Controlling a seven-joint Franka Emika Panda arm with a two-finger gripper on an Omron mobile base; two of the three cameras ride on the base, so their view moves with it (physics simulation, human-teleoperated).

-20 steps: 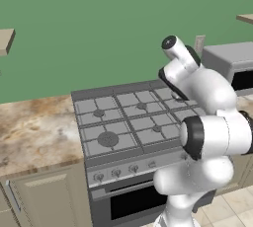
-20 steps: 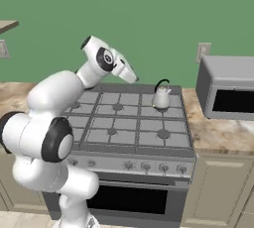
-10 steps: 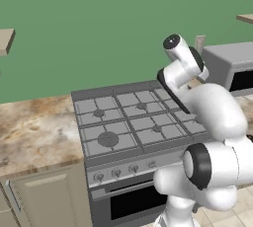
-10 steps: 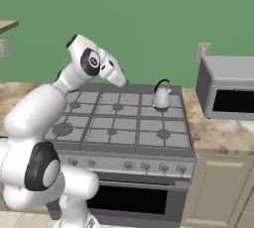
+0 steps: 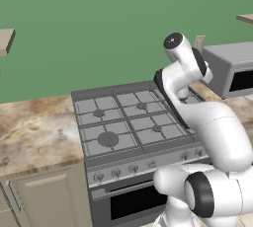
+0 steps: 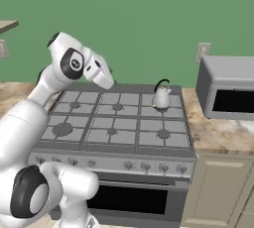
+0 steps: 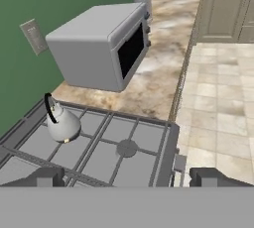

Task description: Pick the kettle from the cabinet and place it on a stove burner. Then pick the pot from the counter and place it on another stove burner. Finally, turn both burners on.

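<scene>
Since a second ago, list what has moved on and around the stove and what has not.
The arm has swung: in the right base view its wrist and gripper have travelled leftward, away from the kettle, and its elbow has dropped lower. The gripper stayed open and empty; nothing was grasped or released. The kettle stayed on its back right burner of the range, and the microwave stayed on the counter.
</scene>
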